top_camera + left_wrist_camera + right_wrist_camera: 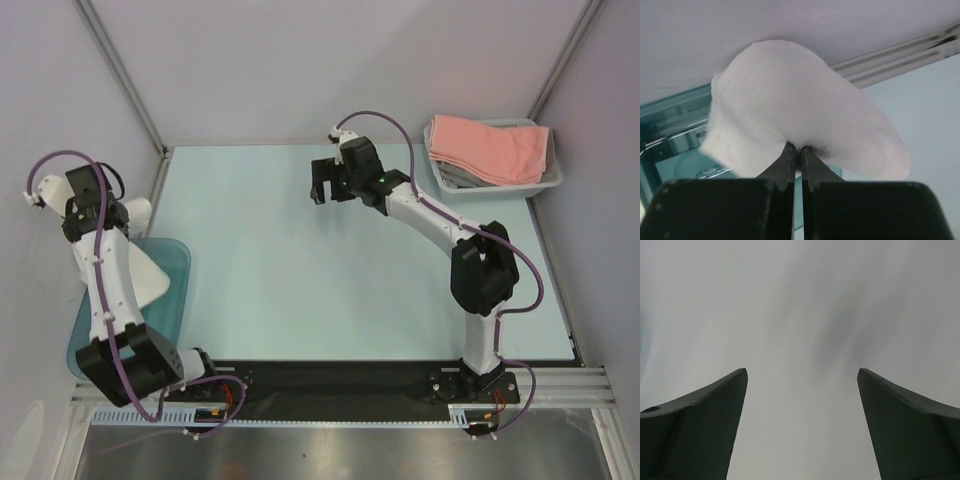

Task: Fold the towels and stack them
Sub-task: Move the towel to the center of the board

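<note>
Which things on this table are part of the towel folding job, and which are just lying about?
Job:
- white towel, pinched in the left hand
- pink towel, on top in the basket
- grey towel, under the pink one
- white basket, holding the pink and grey towels

Lying about:
- teal tub
</note>
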{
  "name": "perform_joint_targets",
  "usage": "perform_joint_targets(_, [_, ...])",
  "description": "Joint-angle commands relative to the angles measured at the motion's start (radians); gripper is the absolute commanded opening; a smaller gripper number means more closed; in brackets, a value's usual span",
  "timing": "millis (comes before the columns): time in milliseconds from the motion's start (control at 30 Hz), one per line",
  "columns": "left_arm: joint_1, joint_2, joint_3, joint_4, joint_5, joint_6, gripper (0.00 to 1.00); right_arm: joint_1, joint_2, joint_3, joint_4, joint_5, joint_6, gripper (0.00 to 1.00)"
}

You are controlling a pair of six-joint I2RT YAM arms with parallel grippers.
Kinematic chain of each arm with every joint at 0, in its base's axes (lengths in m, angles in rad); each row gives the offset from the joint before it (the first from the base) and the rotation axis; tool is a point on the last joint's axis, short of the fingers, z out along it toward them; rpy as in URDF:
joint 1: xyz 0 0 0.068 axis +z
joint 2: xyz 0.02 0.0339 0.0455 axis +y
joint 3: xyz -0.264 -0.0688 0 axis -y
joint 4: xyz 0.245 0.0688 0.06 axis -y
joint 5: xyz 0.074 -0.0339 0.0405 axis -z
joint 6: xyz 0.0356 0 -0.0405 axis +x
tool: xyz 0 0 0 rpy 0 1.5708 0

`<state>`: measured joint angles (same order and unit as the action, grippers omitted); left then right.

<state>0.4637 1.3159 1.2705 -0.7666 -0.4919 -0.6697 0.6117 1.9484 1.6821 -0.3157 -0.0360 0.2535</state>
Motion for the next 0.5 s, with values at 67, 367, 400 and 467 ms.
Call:
perform_joint_targets(67, [-0.085,-0.106,0.173,0.006,0.03,0.123,0.0,0.016,-0.054,0.021,0.037,-0.005,-0.008,0.96])
perform_joint_targets(367, [-0.54,-0.023,0.565,-0.045,-0.017,0.277,0.0,-0.007,-0.103,0.039,-0.009,0.166,-0.008,0.97])
perform_joint_targets(400, [-0.589,0.018,0.593,-0.049,-0.026,0.301,0.0,-0.018,-0.115,0.034,-0.023,0.198,0.0,0.97])
perform_joint_targets(467, [-0.704,0.071,0.661,-0.079,-0.046,0.314,0.0,-0.061,-0.153,0.01,-0.037,0.225,0.018,0.97])
